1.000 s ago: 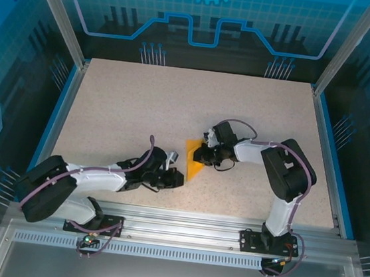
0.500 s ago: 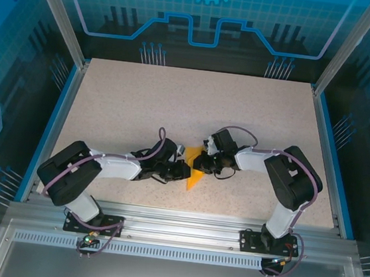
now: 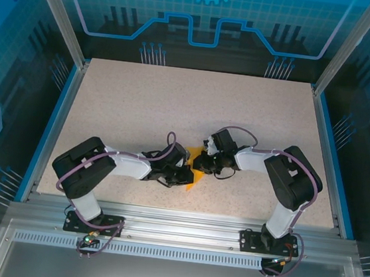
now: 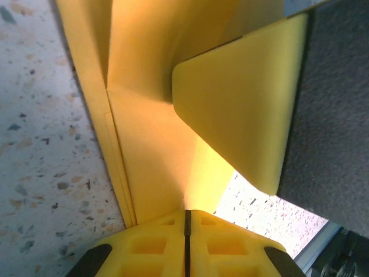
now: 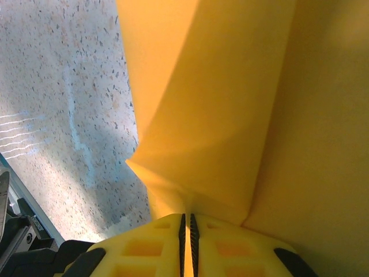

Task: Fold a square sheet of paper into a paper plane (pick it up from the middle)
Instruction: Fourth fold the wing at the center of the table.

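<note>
The square sheet of paper (image 3: pixel 193 173), orange-yellow and folded into a pointed shape, sits just above the table's near middle between my two grippers. My left gripper (image 3: pixel 185 176) comes in from the left and is shut, with a crease of the paper (image 4: pixel 155 115) running into its jaw seam (image 4: pixel 186 212). From the right, my right gripper (image 3: pixel 203 162) is shut on the paper's upper part. In the right wrist view a strip of paper (image 5: pixel 225 104) shows between the right gripper's (image 5: pixel 185 216) dark pads. A yellow finger (image 4: pixel 242 109) of the right gripper shows in the left wrist view.
The speckled table (image 3: pixel 175 104) stretches wide behind and beside the arms. An aluminium rail (image 3: pixel 182 222) with both arm bases runs along the near edge. Blue-lit enclosure walls (image 3: pixel 16 92) stand on the left, right and back.
My left arm has swung right to the paper and its jaws have closed on the lower edge. The right gripper shifted slightly toward the near edge with the paper, then held still.
</note>
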`<action>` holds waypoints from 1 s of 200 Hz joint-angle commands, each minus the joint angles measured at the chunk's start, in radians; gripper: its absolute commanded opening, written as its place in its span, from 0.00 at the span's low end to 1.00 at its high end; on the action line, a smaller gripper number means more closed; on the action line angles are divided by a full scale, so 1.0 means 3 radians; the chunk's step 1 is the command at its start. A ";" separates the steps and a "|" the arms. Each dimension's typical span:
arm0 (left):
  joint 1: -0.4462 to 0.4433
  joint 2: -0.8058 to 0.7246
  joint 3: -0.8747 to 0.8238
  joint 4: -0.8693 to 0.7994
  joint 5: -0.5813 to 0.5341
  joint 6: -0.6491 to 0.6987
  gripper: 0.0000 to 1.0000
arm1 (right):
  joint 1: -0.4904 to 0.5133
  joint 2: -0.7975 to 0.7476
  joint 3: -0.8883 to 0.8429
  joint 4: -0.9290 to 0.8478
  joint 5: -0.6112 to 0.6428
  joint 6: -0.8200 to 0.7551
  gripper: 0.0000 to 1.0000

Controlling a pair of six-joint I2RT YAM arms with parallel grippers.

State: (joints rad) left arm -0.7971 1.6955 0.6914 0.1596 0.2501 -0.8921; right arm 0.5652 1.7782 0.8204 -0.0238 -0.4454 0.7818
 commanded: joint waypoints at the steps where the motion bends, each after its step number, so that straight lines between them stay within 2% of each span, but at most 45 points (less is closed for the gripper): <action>1: -0.0083 0.0167 -0.0130 -0.0536 -0.0245 -0.0062 0.08 | 0.0041 0.0043 0.0101 -0.0173 0.0075 -0.0039 0.14; 91: -0.0191 0.0349 -0.0433 -0.0564 -0.0344 -0.0129 0.03 | -0.0173 0.0397 0.0683 -0.0618 0.0403 -0.0259 0.15; 166: -0.0191 0.0337 -0.0475 -0.0536 -0.0328 -0.0125 0.02 | -0.0401 0.0674 0.0595 -0.0201 0.0132 -0.0234 0.15; 200: -0.0191 0.0318 -0.0544 -0.0528 -0.0341 -0.0153 0.02 | -0.0495 0.0613 0.0669 -0.0277 0.0145 -0.0294 0.15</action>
State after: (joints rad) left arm -0.8261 1.6936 0.6220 0.2680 0.1986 -0.9222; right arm 0.4641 1.9182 1.0100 -0.1257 -0.5007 0.7242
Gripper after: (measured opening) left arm 0.064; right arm 0.151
